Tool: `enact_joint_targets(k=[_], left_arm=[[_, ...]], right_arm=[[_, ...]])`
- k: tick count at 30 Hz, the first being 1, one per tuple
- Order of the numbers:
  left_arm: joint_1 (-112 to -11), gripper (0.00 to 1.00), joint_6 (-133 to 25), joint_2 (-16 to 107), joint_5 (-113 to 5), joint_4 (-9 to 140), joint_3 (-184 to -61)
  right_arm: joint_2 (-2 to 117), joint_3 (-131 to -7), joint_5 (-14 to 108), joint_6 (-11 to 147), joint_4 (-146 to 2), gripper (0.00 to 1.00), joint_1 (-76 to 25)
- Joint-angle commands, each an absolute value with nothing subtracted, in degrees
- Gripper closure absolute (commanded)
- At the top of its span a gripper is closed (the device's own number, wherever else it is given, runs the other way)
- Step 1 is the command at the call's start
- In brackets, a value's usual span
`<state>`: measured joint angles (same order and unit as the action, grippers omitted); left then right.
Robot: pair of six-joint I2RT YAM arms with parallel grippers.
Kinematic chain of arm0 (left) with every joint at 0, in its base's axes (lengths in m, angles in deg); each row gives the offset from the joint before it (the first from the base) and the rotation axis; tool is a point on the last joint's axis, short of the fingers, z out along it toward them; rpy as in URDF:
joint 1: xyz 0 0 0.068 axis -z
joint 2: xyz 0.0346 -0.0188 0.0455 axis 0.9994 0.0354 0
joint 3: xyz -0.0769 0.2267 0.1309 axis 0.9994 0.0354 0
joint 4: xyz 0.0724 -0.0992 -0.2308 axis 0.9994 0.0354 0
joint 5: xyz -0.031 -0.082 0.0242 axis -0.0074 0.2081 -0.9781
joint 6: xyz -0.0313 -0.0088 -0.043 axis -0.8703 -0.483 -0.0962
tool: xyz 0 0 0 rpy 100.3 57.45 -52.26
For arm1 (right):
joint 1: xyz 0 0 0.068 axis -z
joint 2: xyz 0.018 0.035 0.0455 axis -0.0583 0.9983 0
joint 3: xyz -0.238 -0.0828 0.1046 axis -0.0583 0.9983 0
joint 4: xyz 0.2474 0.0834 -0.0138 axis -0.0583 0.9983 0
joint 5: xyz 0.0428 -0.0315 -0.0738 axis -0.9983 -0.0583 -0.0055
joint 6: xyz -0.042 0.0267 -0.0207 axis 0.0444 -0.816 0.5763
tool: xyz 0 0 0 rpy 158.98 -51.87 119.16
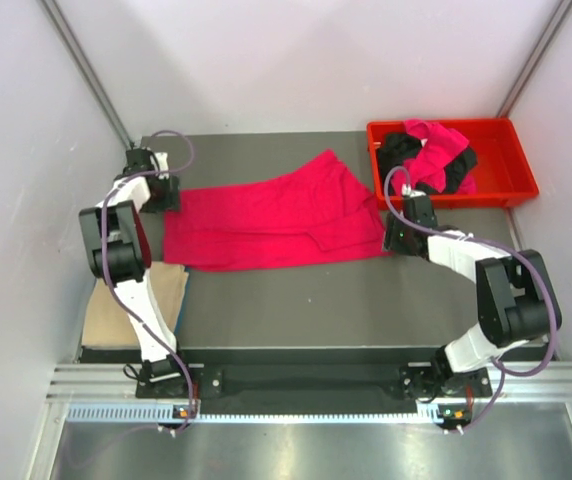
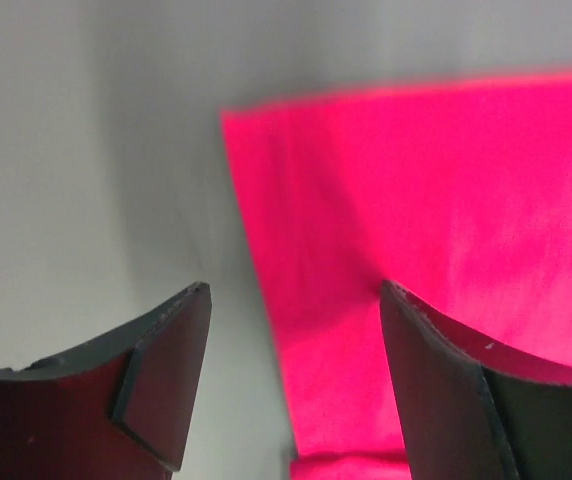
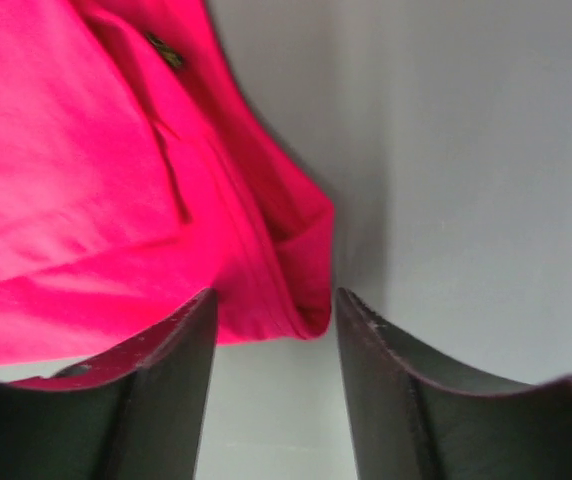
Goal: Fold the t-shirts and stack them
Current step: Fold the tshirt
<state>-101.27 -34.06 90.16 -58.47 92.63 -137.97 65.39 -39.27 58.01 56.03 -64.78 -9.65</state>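
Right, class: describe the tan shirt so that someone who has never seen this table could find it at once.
Take the dark table and go to its near left corner, under the left arm. The tan shirt lies there, folded flat. It is the only beige cloth: the pink shirt lies spread mid-table, and the other shirts sit bunched in the red tray.
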Motion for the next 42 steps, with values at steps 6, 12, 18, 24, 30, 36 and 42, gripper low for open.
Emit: enact_joint_targets(k=[6, 12, 18, 24, 30, 36, 42], left_arm=[[-99.1, 0.52, -35.3, 99.4, -62.7, 97.9, -149.1], [-97.7, 1.00, -34.6, 102.0, -54.6, 99.2, -149.9], [-97.4, 1.00, -37.1, 105.8, -57.1, 96.4, -159.1], [-95.3, 1.00, -37.6, 107.7, -57.7, 88.9, -166.4], [-94.4, 0.87, -38.3, 114.3, -56.7, 93.2, -182.1], [-95.5, 0.48, -37.0, 108.3, -49.3, 101.6, -180.1], [-99.4, 0.44, -28.9, 86.9, -44.6, 104.1, -150.6]], right_arm=[[66.9, -36.7, 53.2, 52.7, -70.5, 0.76, -10.2], [64.4, -35.3, 53.1, 52.0, -68.8, 0.99, -10.2], [57.1, -30.5, 54.1, 51.0, -64.9, 1.00, -10.3], [46.5, -21.6, 51.6, 45.9, -67.8, 1.00, -10.7], [45.4, -18.9, 53.0, 41.1, -71.6, 1.00, -11.2], [45.7, -18.7, 53.6, 40.8, -72.3, 1.00, -11.3], [45.6, -18.9, 53.8, 42.8, -71.9, 1.00, -11.5]])
